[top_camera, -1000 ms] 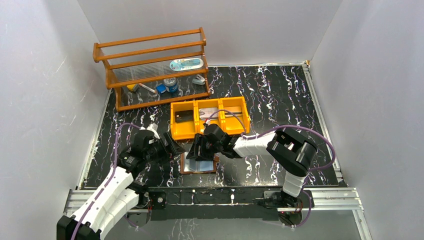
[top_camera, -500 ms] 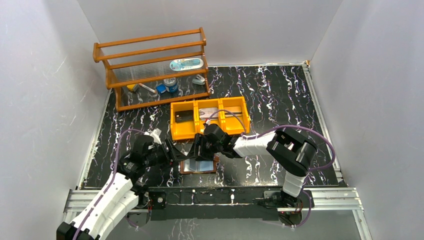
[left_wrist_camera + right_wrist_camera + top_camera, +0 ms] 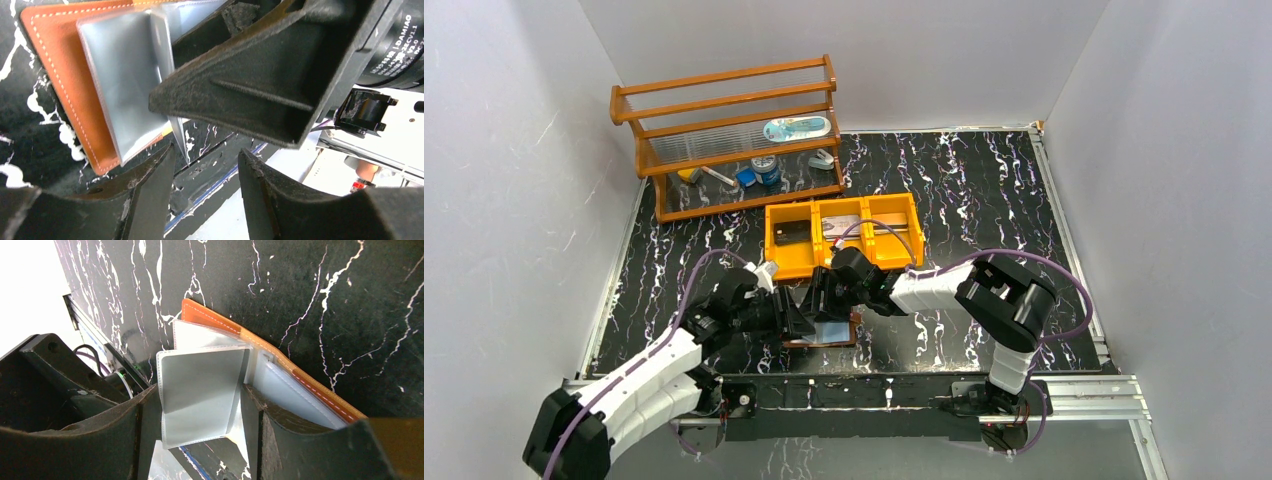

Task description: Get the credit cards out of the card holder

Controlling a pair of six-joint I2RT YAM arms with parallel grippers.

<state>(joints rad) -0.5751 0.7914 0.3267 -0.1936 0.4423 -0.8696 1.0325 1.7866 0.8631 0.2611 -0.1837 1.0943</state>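
Observation:
The brown card holder (image 3: 836, 334) lies open on the table near the front edge, its pale grey-blue sleeves up. In the left wrist view its leather (image 3: 50, 75) and a sleeve (image 3: 125, 85) show at upper left. In the right wrist view one sleeve (image 3: 200, 385) stands upright between my fingers, with the leather edge (image 3: 300, 382) behind it. My right gripper (image 3: 200, 415) holds that sleeve by its side edges, over the holder (image 3: 822, 305). My left gripper (image 3: 205, 170) is open and empty at the holder's left edge (image 3: 802, 322). I cannot tell separate credit cards from the sleeves.
An orange three-compartment tray (image 3: 789, 270) stands just behind the holder, with small items in it. A wooden shelf rack (image 3: 724, 140) with several small things stands at the back left. The table's metal front rail (image 3: 864, 385) runs close below the holder.
My left arm has swung right and its gripper has come up to the holder's left edge, close to the right gripper. The right arm and the holder have stayed put.

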